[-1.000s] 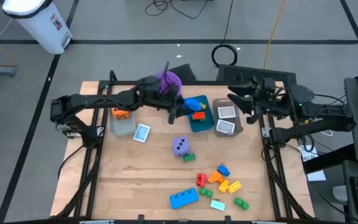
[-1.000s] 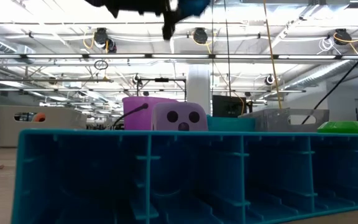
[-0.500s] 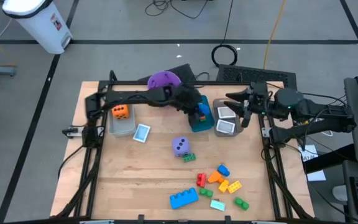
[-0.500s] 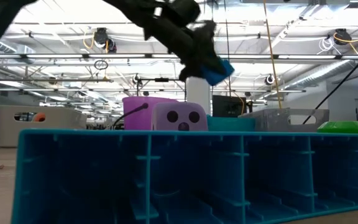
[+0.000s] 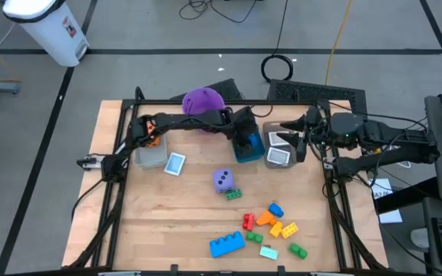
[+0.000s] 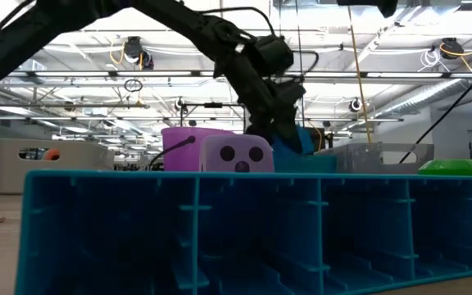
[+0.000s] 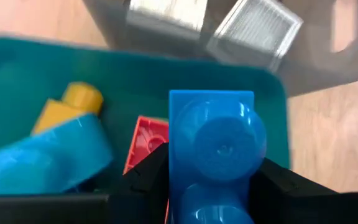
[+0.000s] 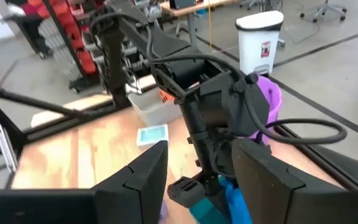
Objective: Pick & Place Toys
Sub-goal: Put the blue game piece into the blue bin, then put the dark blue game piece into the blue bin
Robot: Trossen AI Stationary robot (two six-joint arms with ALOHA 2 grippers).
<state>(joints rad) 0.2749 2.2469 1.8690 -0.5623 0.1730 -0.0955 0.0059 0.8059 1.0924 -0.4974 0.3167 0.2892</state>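
Blue brick, round-studded, glossy, clamped in left claw over teal bin; right claw released.

Blue brick, teal bin, red brick (half hidden), purple dotted die, purple bucket

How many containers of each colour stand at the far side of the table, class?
Purple bucket: 1
Clear bin: 1
Teal bin: 1
Grey bin: 1
Total: 4
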